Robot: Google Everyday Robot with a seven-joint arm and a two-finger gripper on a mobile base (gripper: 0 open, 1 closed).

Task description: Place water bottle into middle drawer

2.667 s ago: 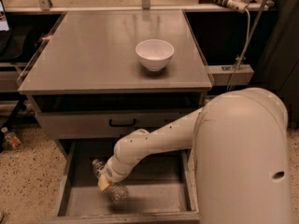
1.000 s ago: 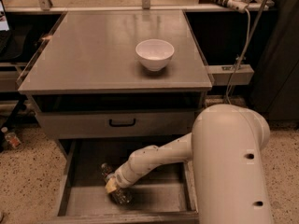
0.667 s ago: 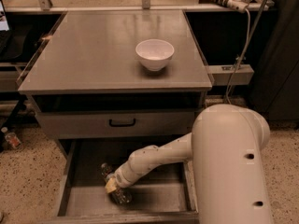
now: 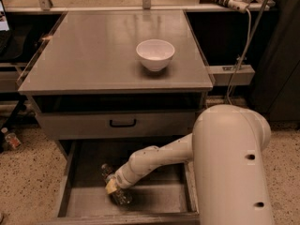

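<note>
Now my hand [image 4: 111, 186] rests against the water bottle [image 4: 123, 198], which lies low in the open middle drawer [image 4: 161, 203], front left, and I cannot tell whether I grip it; lifting away carelessly could drag or roll it.

Lab/workshop: grey metal drawer cabinet [image 4: 93, 55], speckled terrazzo floor [image 4: 28, 177], white power strip [image 4: 230, 1] with trailing cables. Gripper [image 4: 111, 186] low inside pulled-out wide grey drawer box [image 4: 159, 203].

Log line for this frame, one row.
end effector: inside middle drawer, at water bottle | water bottle: lying in drawer | white bowl: on cabinet top
</note>
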